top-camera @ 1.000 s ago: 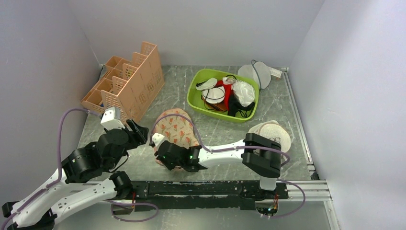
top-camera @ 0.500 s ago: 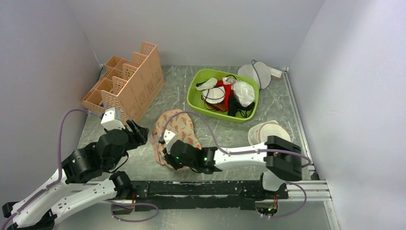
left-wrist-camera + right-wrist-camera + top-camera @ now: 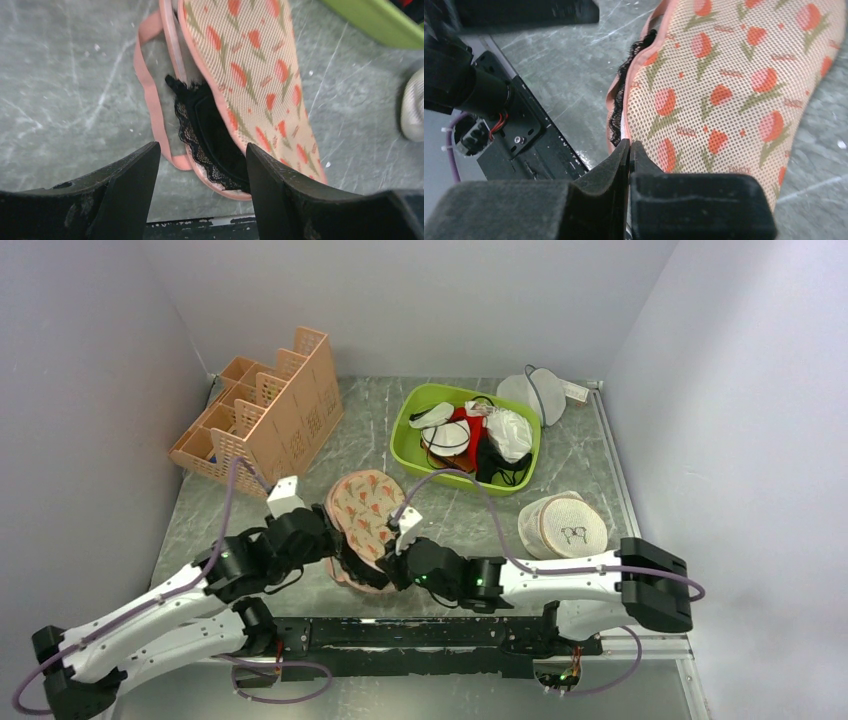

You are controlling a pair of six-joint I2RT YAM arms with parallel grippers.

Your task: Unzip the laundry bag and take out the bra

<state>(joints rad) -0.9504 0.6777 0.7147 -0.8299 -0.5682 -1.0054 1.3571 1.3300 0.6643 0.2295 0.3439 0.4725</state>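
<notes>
Right gripper (image 3: pixel 629 147) is closed, tips pinched on the near rim of the laundry bag (image 3: pixel 734 90), which lies on the table between the two arms. Zip looks undone: the printed top flap stands up and the black lace bra (image 3: pixel 210 135) shows in the gap. Left gripper (image 3: pixel 202 150) hangs spread above that opening, holding nothing. Step in hand: extraction. Next move calls for the left jaws to drop, close on lace only, and draw outward

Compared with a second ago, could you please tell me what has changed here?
The left gripper swung in, open, over the opened laundry bag, where the bra shows. The right gripper slid rightward and closed on the bag's edge. Green tray and organizer stayed put.
</notes>
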